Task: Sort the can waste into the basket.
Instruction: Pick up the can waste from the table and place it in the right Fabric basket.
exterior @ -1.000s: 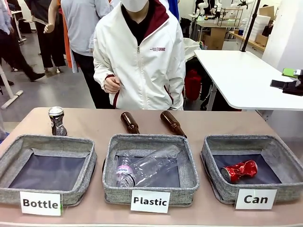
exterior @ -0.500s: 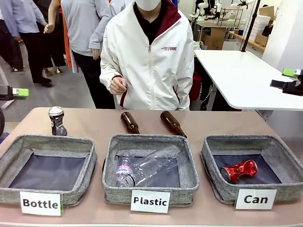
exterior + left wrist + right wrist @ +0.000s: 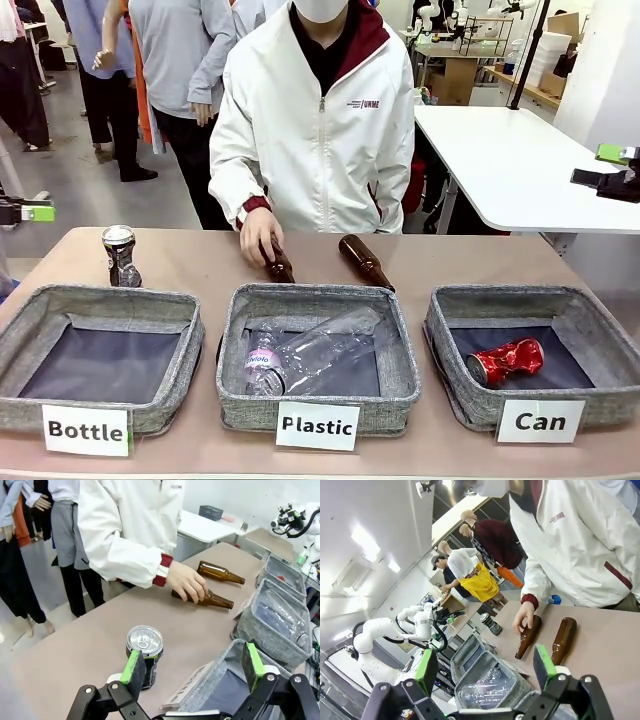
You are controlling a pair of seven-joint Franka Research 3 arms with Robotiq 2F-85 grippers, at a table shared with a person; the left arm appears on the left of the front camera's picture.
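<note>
The silver and dark can stands upright at the table's far left, behind the "Bottle" basket. In the left wrist view this can is just beyond my open, empty left gripper, near its left finger. The red can lies inside the grey "Can" basket at the right. My right gripper hangs open and empty, high off the table's right side.
The person's hand rests on the left of two brown bottles; the other bottle lies beside it. A clear plastic bottle fills the "Plastic" basket. The "Bottle" basket holds nothing.
The person has put a hand down on the left brown bottle. Both cans stay where they were.
</note>
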